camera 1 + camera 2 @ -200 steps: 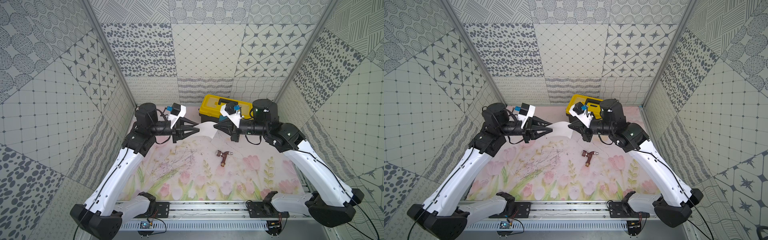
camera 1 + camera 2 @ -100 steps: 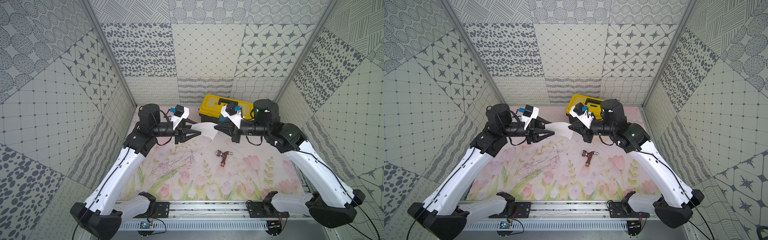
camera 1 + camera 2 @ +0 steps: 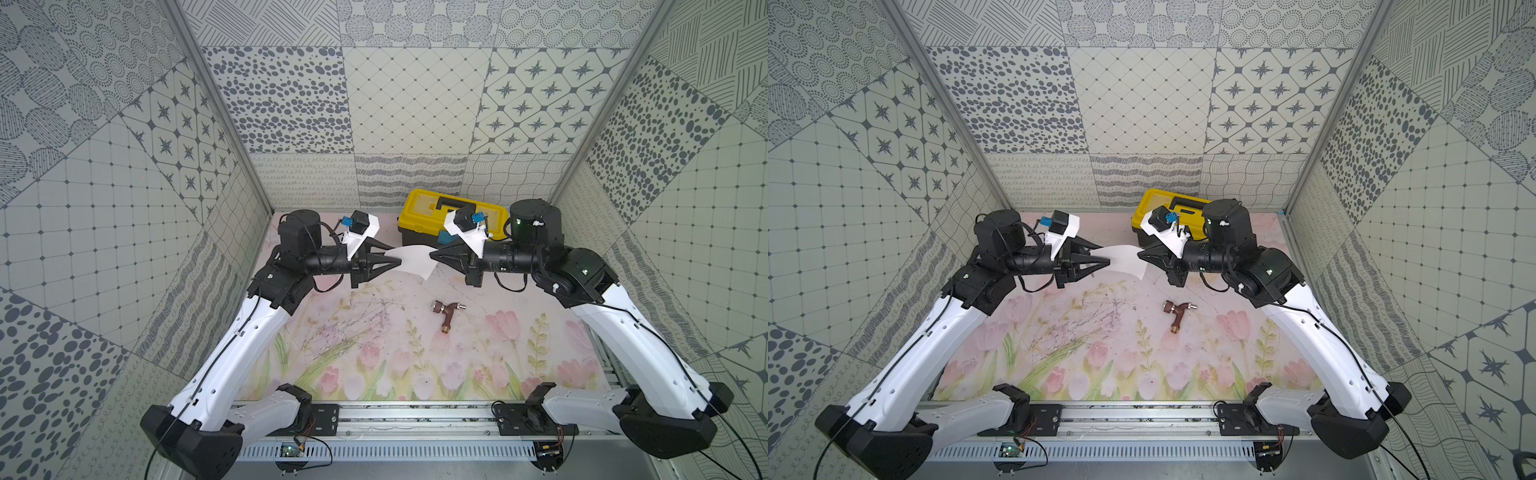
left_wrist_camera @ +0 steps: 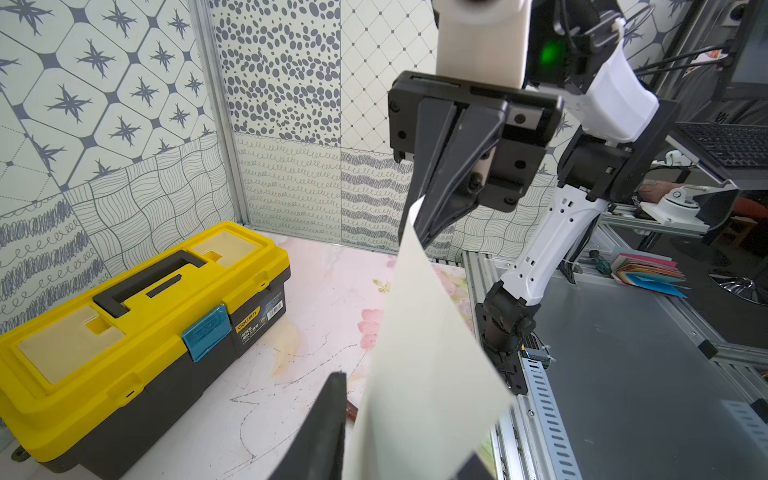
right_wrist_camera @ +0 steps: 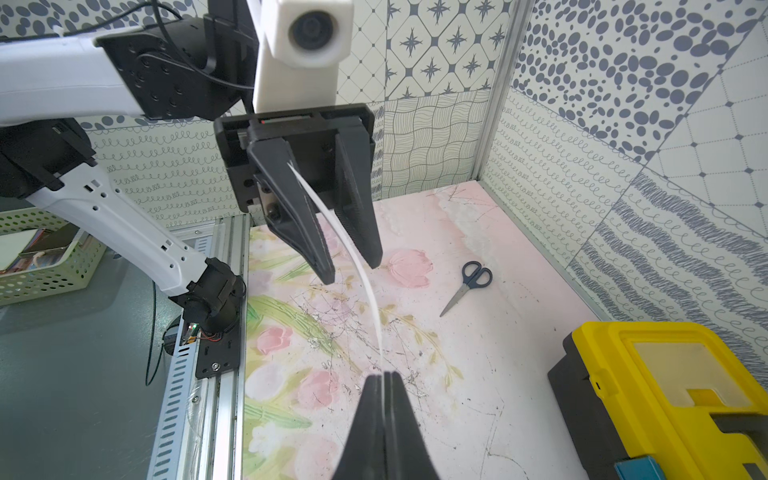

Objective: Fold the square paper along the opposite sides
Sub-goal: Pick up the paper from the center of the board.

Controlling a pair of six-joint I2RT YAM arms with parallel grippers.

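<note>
The square paper (image 3: 413,261) (image 3: 1123,261) is a thin white sheet, held in the air above the mat at the back, bowed between the two arms. My right gripper (image 3: 432,256) (image 3: 1139,253) (image 5: 384,376) is shut on one edge of it; it also shows in the left wrist view (image 4: 419,243). My left gripper (image 3: 394,255) (image 3: 1104,254) (image 5: 350,269) stands open at the opposite edge. Its fingers (image 5: 316,249) are apart, with the paper (image 5: 365,282) passing between them. In the left wrist view the paper (image 4: 419,353) hides most of one finger.
A yellow and black toolbox (image 3: 424,212) (image 3: 1148,203) (image 4: 124,299) (image 5: 665,374) stands at the back behind the right gripper. A brown tap fitting (image 3: 446,316) (image 3: 1177,314) lies mid-mat. Scissors (image 5: 467,286) lie near the left wall. Patterned walls close three sides.
The left wrist has turned a little, and its jaws widened and then narrowed again round the paper's edge. The right gripper has kept its hold and place.
</note>
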